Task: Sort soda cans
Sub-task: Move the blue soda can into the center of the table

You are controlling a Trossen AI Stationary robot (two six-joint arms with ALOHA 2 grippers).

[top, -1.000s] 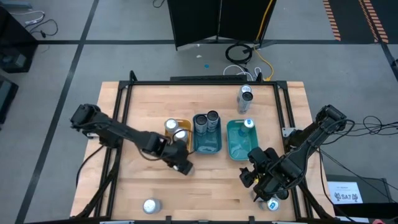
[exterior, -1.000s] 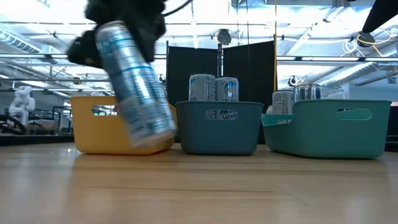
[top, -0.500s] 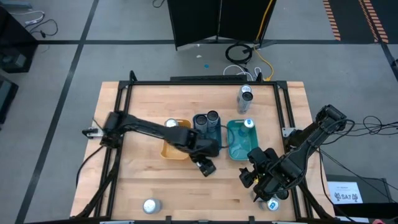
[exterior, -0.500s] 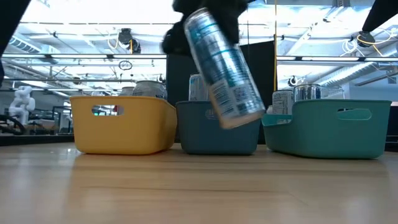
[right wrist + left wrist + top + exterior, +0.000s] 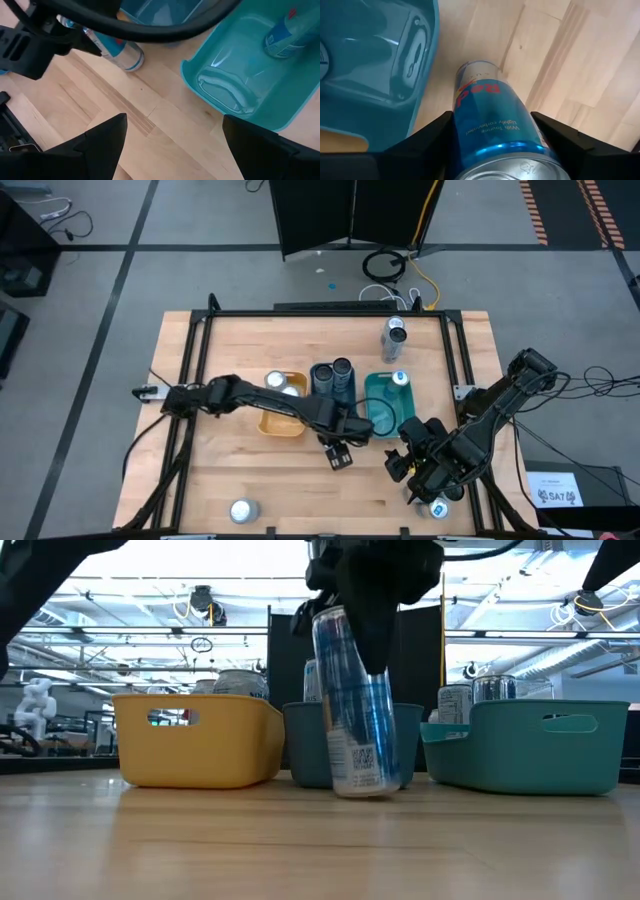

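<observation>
A blue and silver soda can [image 5: 355, 710] hangs nearly upright in front of the dark teal tray [image 5: 333, 408], with my left gripper [image 5: 338, 454] shut on it. Whether its bottom [image 5: 133, 58] touches the table I cannot tell. My right gripper [image 5: 175, 150] stands open over the table's near right, with nothing between its fingers. The yellow tray [image 5: 270, 420] holds silver cans [image 5: 285, 385], and the dark teal tray has two cans [image 5: 332, 371] standing in it. One can [image 5: 400, 379] stands in the light teal tray [image 5: 382, 423]. My left gripper pinches the can's side wall near its top end [image 5: 470, 131] between its two fingers, one on each side. The fingers come from above and point down. The can hangs below them, tilted slightly, its bottom end close to the wood.
A loose can [image 5: 394, 335] stands on the table's far side, another [image 5: 243, 510] near the front left, and a third [image 5: 438, 508] by the front right edge beneath my right arm. Bare wood lies in front of the three trays.
My left gripper has carried the can toward the table's right edge, from in front of the yellow tray to in front of the dark teal tray. The wrist has rolled, and the can has swung from a clear tilt to nearly upright.
</observation>
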